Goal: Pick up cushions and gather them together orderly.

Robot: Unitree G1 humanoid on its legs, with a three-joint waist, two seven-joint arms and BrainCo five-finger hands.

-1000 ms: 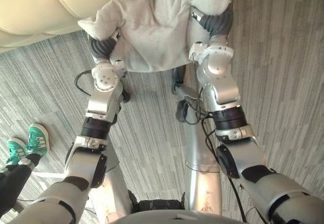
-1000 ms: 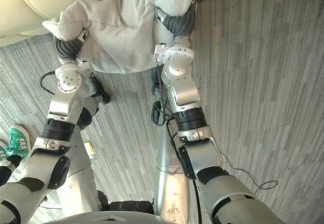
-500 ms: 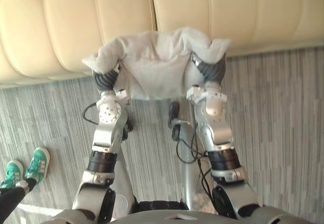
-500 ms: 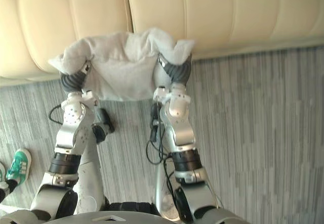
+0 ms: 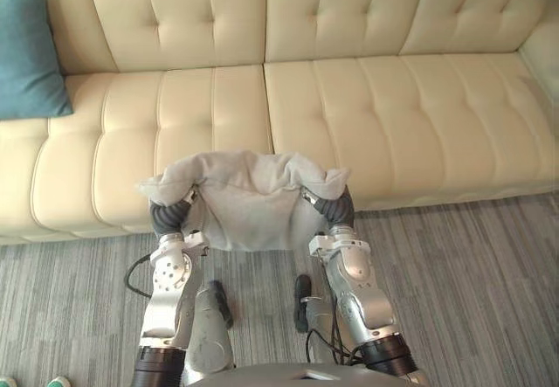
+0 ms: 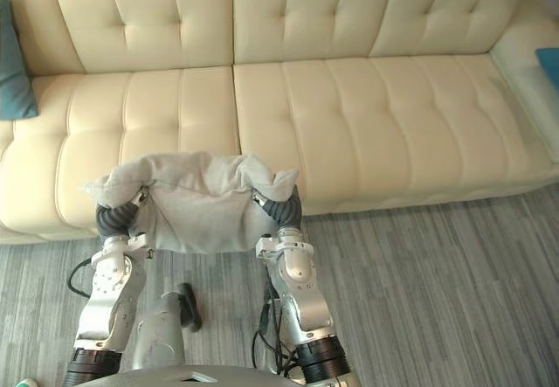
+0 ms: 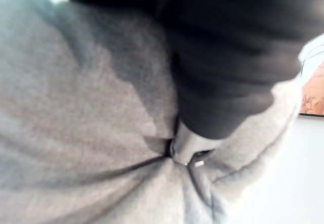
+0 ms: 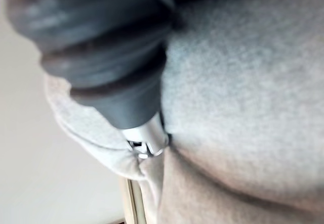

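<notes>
Currently the grey cushion (image 5: 249, 199) hangs between the two hands, its top edge slumped over the left hand (image 5: 166, 217) and the right hand (image 5: 336, 208), one at each side. The cloth partly covers both, but I can tell that they clench it rather than press flat. Just beyond the hands lies the cream sofa (image 5: 393, 116), and well out past the left hand a teal cushion (image 5: 31, 51) leans against its backrest. The carrying step seems in hand. Next, probably, comes a move over the middle of the sofa, to set the grey cushion down on the seat.

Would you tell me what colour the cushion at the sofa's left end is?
The cushion is teal, shown best in the left eye view.
</notes>
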